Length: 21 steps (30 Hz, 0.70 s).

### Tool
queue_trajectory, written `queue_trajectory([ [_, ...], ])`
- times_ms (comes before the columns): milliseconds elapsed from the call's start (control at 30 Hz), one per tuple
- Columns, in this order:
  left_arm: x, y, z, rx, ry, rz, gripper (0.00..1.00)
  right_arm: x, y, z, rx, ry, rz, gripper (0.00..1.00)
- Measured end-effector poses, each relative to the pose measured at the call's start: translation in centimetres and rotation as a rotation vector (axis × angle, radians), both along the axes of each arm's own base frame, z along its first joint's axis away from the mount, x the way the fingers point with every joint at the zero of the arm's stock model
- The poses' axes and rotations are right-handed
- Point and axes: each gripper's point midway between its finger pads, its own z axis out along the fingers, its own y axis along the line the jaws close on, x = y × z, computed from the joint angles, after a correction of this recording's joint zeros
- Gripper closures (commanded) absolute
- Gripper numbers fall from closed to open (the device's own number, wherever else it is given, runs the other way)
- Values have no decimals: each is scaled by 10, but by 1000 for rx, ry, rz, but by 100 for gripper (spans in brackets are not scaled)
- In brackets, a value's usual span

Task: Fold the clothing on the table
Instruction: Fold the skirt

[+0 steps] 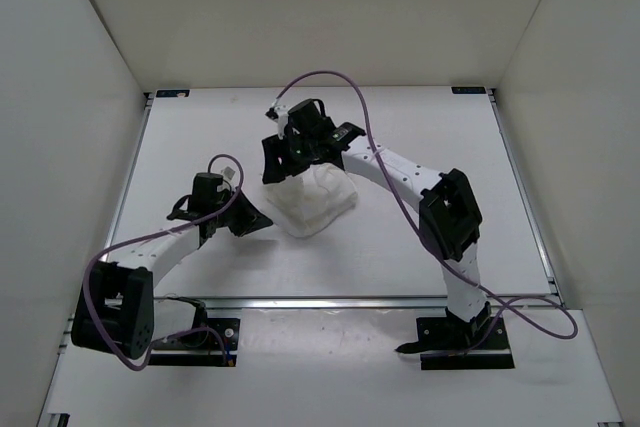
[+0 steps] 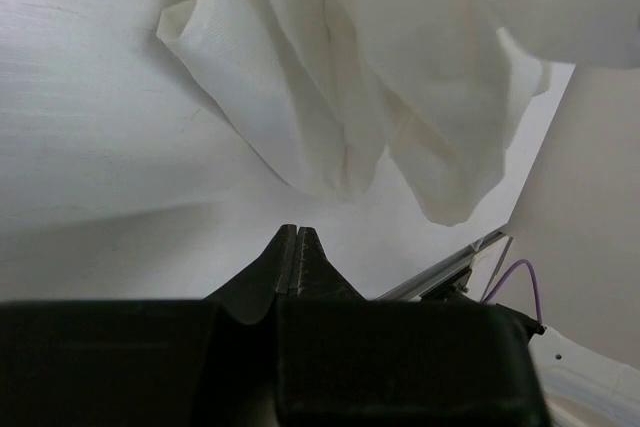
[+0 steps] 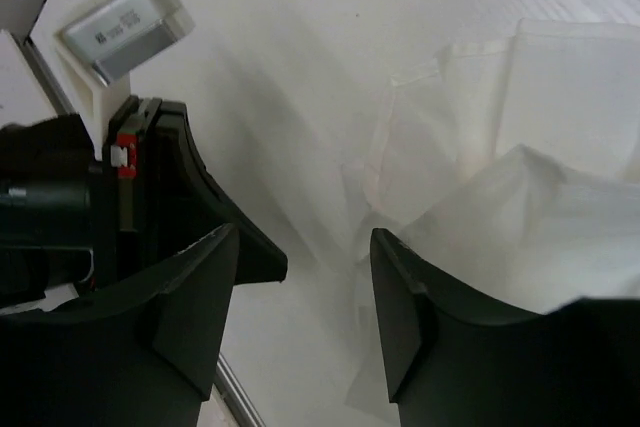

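**Left pincer.** The left pincer (image 2: 298,237) is shut. Its two black fingers are pressed together to a single point, and nothing is caught between them. It sits low over the tabletop (image 1: 200,137). The white garment (image 1: 318,205) lies directly ahead of its tip, close but apart from it, with a strip of bare surface between the two. In the left wrist view, loose folds of the fabric hang across the area ahead of the tip. To the right of the pincer, a metal rail (image 2: 450,272) marks the tabletop edge, and a purple cable (image 2: 515,277) runs just past it.

**Right pincer.** The right pincer (image 3: 305,232) stands with its jaws apart. The gap between them shows bare tabletop and a thin edge of cloth, and nothing is clamped. The garment is bunched on the side of its right finger (image 3: 410,317), rising in creased layers just beside and ahead of that finger. Whether the finger touches the fabric cannot be told. In the top view this pincer hangs over the far left corner of the garment.

**Garment.** It rests crumpled in a compact heap near mid-tabletop, between the two pincers.
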Motion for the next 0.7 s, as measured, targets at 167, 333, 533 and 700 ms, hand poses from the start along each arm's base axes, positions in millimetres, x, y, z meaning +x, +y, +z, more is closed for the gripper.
queue_trajectory([
  [167,1,8,8,8,-29,12,100,-9,-4,-5,-10,13,5,45],
  [333,5,7,22,-25,-58,-4,98,21,-80,8,14,-12,-176,100],
  [533,39,-19,87,-116,-260,-50,100,65,-169,23,10,-85,-404,100],
  [700,51,-50,125,-225,-407,-58,100,54,-155,-14,-17,-22,-337,99],
])
